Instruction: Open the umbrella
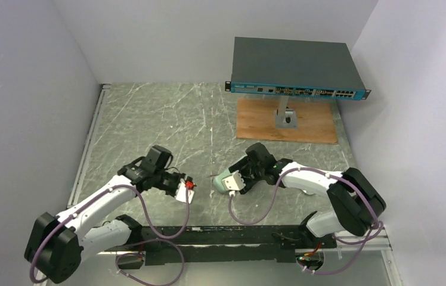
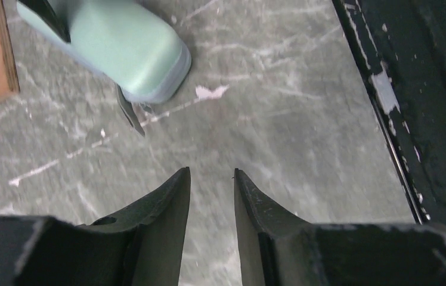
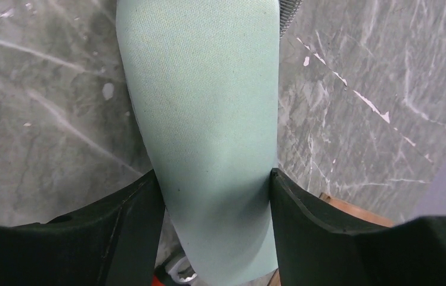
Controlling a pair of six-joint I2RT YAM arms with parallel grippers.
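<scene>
Right gripper (image 3: 214, 176) grasps the mint-green case (image 3: 203, 89) across its width; closed, contents hidden, its long axis points left toward the empty, part-open left gripper (image 2: 211, 173).

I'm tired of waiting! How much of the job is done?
Done: the right gripper grips the green case. In hand: the left gripper hangs near it, empty, jaws apart. Left: no umbrella shows yet, so all the opening remains.
</scene>
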